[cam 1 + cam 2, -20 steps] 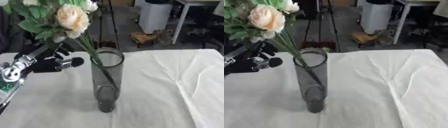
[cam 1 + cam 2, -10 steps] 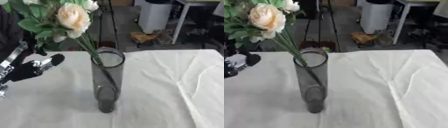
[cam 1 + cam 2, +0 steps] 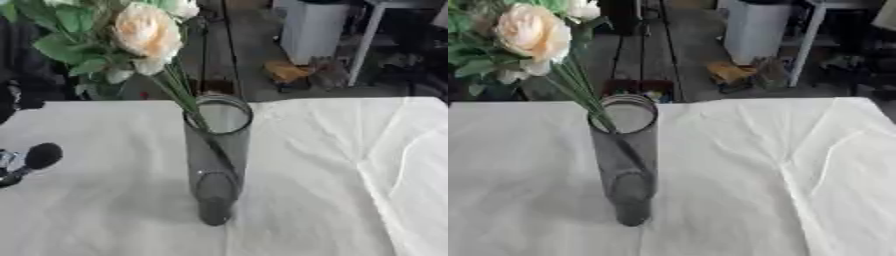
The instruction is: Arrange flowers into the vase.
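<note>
my left hand has pulled back to the table's left edge, well clear of the vase; only the thumb and part of another finger show, spread apart. the flowers stay in the vase on the white cloth, stems leaning left. that stem looks placed.

Both my eyes look down from my head, close above the white-clothed table, facing forward toward the room's floor beyond. They share the tall grey vase and its flowers. Only my left eye catches, blurrily, what seems my left hand at its left edge.
</note>
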Robot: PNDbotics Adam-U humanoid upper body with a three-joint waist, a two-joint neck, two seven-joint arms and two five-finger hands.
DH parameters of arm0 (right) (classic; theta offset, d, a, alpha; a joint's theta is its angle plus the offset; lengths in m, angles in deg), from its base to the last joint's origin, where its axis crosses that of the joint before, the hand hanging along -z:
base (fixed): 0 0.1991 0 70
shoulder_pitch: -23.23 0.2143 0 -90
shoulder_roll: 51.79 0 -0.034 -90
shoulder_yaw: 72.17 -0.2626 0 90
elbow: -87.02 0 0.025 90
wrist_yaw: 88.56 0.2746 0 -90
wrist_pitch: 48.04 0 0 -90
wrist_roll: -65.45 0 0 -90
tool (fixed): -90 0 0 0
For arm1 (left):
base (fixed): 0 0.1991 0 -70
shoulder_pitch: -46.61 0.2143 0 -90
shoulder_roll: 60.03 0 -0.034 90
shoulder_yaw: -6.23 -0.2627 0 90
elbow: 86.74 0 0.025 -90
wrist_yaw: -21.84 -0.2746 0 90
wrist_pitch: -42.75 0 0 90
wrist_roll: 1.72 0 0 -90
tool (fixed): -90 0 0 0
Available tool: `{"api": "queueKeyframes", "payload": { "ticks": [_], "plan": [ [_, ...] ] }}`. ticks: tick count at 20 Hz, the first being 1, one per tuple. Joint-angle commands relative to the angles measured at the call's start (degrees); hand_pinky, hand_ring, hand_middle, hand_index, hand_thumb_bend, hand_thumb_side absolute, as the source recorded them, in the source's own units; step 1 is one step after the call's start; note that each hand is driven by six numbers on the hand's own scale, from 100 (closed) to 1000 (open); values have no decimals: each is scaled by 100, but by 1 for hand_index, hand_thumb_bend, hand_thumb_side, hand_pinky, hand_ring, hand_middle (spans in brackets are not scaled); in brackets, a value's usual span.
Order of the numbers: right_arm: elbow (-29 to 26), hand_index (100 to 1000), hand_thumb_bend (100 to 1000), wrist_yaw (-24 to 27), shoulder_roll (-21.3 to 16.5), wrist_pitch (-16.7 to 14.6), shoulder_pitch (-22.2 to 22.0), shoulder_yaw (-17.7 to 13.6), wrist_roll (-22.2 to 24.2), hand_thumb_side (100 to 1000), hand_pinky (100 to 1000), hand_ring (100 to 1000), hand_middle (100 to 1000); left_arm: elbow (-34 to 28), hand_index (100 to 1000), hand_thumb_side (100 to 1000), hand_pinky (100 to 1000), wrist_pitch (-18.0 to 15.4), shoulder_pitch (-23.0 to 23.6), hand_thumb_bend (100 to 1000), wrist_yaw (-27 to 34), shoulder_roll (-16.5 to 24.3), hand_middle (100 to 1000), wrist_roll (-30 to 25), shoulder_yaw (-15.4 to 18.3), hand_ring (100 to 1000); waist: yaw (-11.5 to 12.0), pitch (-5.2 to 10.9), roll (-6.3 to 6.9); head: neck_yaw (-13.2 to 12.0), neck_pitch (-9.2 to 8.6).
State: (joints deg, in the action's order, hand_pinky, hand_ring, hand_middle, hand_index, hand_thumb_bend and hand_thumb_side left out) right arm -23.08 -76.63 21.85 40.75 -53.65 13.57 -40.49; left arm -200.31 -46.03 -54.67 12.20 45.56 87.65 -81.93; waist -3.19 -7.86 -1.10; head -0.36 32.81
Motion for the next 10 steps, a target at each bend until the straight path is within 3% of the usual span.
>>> {"api": "queueKeyframes", "payload": {
  "ticks": [1, 4, 10],
  "plan": [
    [-71, 844, 100, -51, -85, 10, 47, -79, -21, 711, 676, 716, 720, -102, 799, 815, 826, -114, 29, 1000, -84, 19, 803, 90, 224, 832, 31, 39, 12, 19, -38],
    [-72, 844, 100, -64, -83, 16, 47, -77, -7, 712, 676, 716, 720, -102, 785, 727, 773, -116, 99, 1000, -73, -60, 789, 368, 326, 819, 53, 17, 20, 34, -28],
    [-95, 844, 100, -86, -78, 24, 47, -74, 4, 711, 677, 715, 719, -102, 765, 598, 711, -147, 157, 783, 47, -161, 764, 928, 465, 783, 96, -12, 22, 10, -9]
  ]
}}
